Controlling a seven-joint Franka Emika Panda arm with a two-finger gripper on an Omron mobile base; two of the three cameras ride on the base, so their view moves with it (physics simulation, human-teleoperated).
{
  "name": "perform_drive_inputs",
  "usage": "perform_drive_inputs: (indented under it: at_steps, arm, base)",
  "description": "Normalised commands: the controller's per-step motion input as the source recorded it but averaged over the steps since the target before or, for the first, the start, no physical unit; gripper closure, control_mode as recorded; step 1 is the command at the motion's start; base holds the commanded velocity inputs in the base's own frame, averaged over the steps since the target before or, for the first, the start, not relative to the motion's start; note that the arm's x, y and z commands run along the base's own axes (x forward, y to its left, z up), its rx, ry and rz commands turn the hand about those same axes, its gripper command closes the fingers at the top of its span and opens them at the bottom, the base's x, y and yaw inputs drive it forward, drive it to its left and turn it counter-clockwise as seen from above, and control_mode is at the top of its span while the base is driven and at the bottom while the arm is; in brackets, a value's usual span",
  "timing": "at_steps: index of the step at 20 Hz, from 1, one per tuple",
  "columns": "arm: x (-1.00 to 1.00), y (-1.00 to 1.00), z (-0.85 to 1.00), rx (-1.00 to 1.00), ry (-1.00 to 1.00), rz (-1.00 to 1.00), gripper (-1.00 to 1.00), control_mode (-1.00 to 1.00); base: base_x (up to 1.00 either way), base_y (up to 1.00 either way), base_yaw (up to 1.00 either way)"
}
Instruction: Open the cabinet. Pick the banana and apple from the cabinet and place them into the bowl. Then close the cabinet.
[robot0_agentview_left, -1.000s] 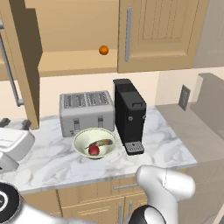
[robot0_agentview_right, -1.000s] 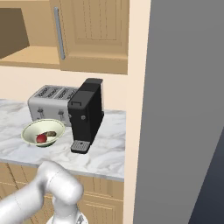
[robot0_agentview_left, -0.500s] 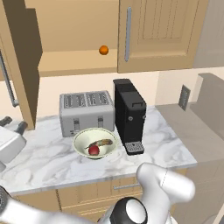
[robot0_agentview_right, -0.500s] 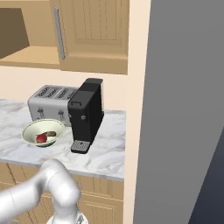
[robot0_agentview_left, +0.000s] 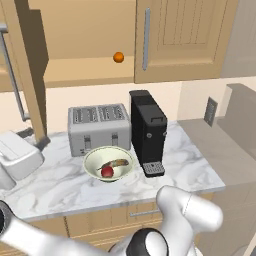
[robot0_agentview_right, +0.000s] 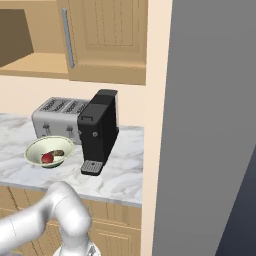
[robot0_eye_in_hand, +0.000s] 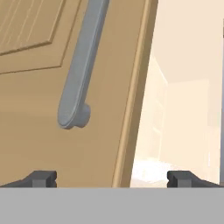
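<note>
In the hand view, the gripper (robot0_eye_in_hand: 112, 177) is seen at the bottom of the frame with its jaws spread wide and nothing between them; behind it, the open left door of the cabinet (robot0_eye_in_hand: 39, 52) is shown close up, its silver bar handle (robot0_eye_in_hand: 81, 65) running from the top centre down to the middle left.

In the left base view, the open cabinet interior is shown at the upper left, with one orange ball (robot0_agentview_left: 118, 57) on the shelf near the closed right door (robot0_agentview_left: 185, 37). That ball is not caught in the right base view, where the shelf is cut off at the upper left edge.

One bowl (robot0_agentview_left: 95, 169) is seen at the centre left of the left base view, on the marble counter (robot0_agentview_left: 60, 187) in front of one toaster (robot0_agentview_left: 98, 128) and just beside one black coffee machine (robot0_agentview_left: 148, 131). One apple (robot0_agentview_left: 107, 172) and one banana (robot0_agentview_left: 114, 163) lie inside it, touching or nearly so. Two cabinet doors are counted.
</note>
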Motion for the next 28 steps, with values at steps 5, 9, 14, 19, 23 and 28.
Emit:
perform_drive_inputs:
  at_steps: [5, 9, 14, 19, 23, 28]
  arm:
    - [0.00, -0.88, 0.09, 0.00, 0.00, 0.00, -1.00, -1.00]
    - [0.00, -0.91, 0.04, 0.00, 0.00, 0.00, -1.00, -1.00]
    - [0.16, -0.77, 0.00, 0.00, -0.01, 0.06, -1.00, -1.00]
    - [0.42, -0.67, 0.00, 0.00, -0.07, 0.11, -1.00, -1.00]
    - [0.55, -0.68, 0.00, 0.00, -0.05, 0.12, -1.00, -1.00]
    - [0.62, -0.62, 0.00, 0.00, -0.04, 0.13, -1.00, -1.00]
  base:
    - [0.00, 0.00, 0.00]
    - [0.00, 0.00, 0.00]
    - [0.00, 0.00, 0.00]
    - [0.00, 0.00, 0.00]
    - [0.00, 0.00, 0.00]
    - [0.00, 0.00, 0.00]
